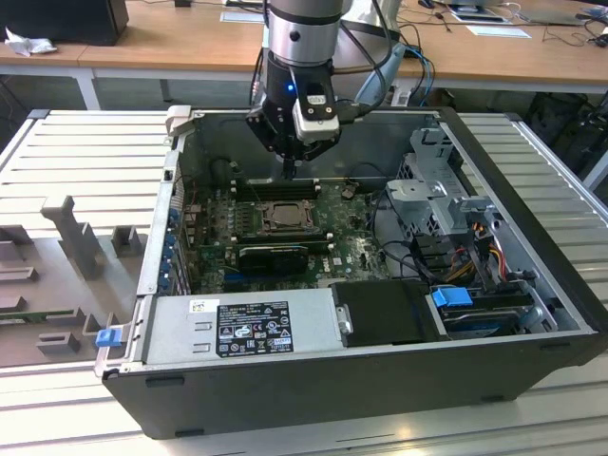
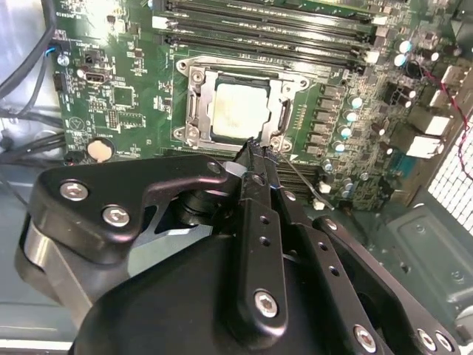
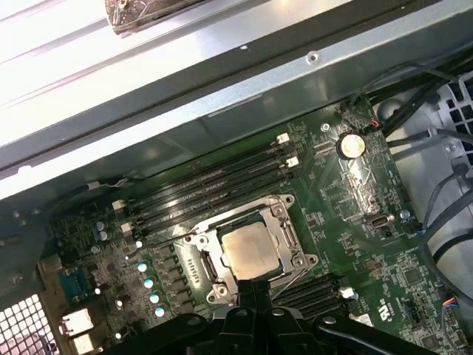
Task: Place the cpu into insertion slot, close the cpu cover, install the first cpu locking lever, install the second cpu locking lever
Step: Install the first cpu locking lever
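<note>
One gripper [image 2: 256, 151] of mine hangs just above the socket [image 3: 251, 248] – its fingers pressed together, holding nothing. Right below my fingertips [image 3: 255, 285] the chip [image 2: 238, 111] lies flat in the socket, the silver cover [image 2: 279, 111] down around it. Long black memory slots [image 3: 222, 181] run beyond it.

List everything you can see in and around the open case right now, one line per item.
cpu: one, pale silver, seated in the insertion slot, cpu cover down around it.
motherboard: one, green, floor of the case.
memory slots: several, black, beside the socket.
coin battery: one, silver, on the board.
power supply: one, grey, near wall of the case.
drive latch: one, blue, exterior view's right.
end effector: one, black, fingers together, tips at the socket's edge.
</note>
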Available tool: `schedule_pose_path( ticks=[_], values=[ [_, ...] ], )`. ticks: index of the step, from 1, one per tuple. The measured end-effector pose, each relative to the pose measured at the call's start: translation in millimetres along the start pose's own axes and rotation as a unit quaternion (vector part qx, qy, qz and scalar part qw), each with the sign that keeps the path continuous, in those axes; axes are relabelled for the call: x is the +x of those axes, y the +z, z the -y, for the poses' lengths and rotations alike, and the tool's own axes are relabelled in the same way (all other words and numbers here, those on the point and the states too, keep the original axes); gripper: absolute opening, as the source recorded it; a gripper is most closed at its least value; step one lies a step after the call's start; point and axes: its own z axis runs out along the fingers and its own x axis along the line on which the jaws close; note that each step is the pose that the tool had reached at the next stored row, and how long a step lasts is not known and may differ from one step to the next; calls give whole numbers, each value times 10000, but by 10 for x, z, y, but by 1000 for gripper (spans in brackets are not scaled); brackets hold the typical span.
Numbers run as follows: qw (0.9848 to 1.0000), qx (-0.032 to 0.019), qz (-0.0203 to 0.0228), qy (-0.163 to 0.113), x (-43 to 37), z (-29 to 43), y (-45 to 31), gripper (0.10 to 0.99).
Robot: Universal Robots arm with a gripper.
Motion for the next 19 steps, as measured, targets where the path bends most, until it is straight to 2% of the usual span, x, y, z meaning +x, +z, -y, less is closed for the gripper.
schedule_pose_path(
  ticks=[8,12,16,19],
  values=[
    [9992,15,-8,-396,0,0,0,106],
    [9980,23,-13,-635,0,0,0,106],
    [9958,34,-18,-912,0,0,0,106],
    [9924,45,-25,-1228,0,0,0,106]
  ],
)
